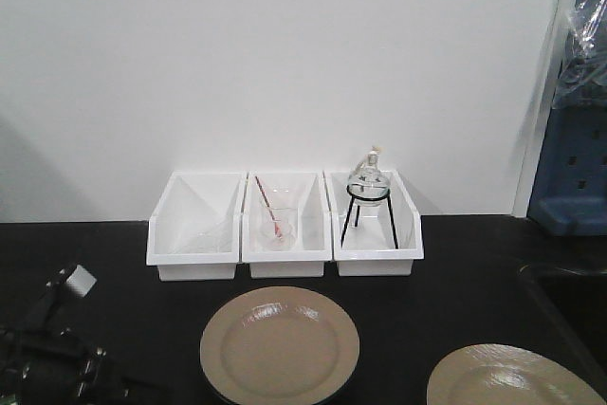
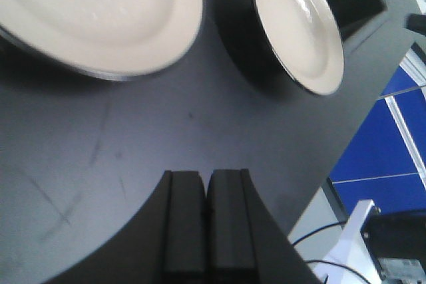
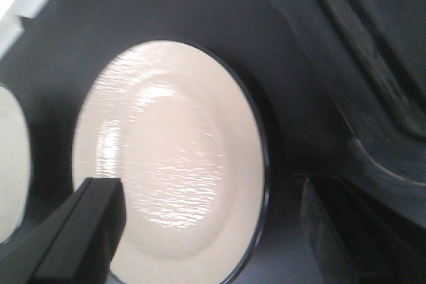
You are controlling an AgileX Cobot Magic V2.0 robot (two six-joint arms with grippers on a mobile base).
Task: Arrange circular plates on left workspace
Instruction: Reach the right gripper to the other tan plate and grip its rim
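Two circular plates with tan faces and thin black rims lie on the black benchtop point(image 1: 465, 282). One plate point(image 1: 280, 343) sits in front of the middle bin, the other point(image 1: 512, 384) at the bottom right beside the sink. In the right wrist view my right gripper point(image 3: 213, 231) is open above the right plate point(image 3: 173, 157), one finger point(image 3: 86, 231) over its face and the other point(image 3: 339, 237) beyond its rim. My left gripper point(image 2: 206, 197) is shut and empty above bare benchtop, short of both plates point(image 2: 100, 11) point(image 2: 299, 28). My left arm point(image 1: 47, 353) shows at the bottom left.
Three white bins point(image 1: 285, 225) stand in a row against the wall; the middle one holds a glass beaker with a red rod, the right one a glass lamp on a black tripod point(image 1: 368, 198). A recessed sink point(image 1: 569, 301) lies at the right.
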